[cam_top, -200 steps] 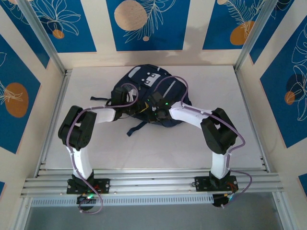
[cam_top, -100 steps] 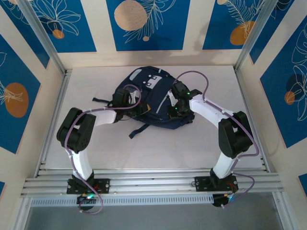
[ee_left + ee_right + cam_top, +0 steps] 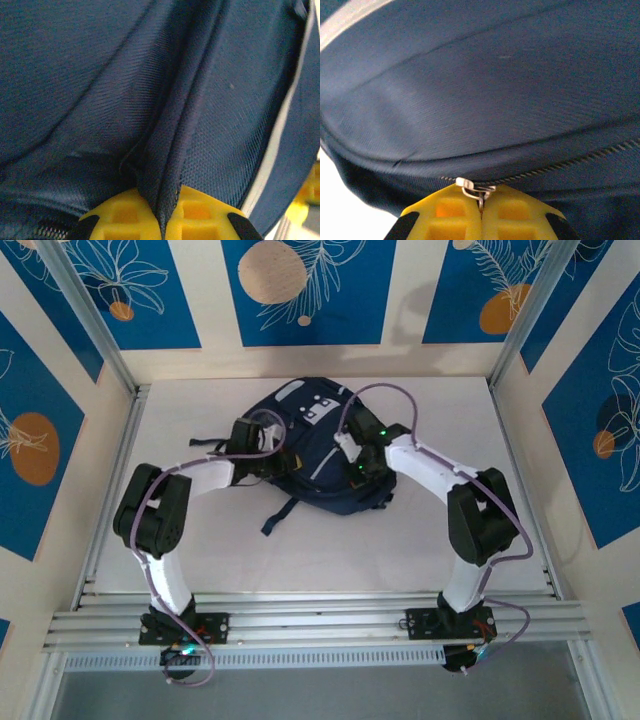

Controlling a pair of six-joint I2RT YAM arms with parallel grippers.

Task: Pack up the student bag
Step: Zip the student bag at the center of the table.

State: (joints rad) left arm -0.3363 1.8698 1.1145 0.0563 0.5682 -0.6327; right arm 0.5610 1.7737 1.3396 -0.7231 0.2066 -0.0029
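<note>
A white table (image 3: 330, 550), with aluminium rails (image 3: 320, 625) along its 6 o'clock edge, sits between cream walls (image 3: 205, 300) hung with blue panels (image 3: 340, 310) of orange discs and white leaves. The student bag (image 3: 315, 480) lies toward 12 o'clock of its middle; the left jaws pinch a fabric fold (image 3: 165, 150) at the bag's 9 o'clock, the right jaws its zip pull (image 3: 472, 189) at 3 o'clock
</note>
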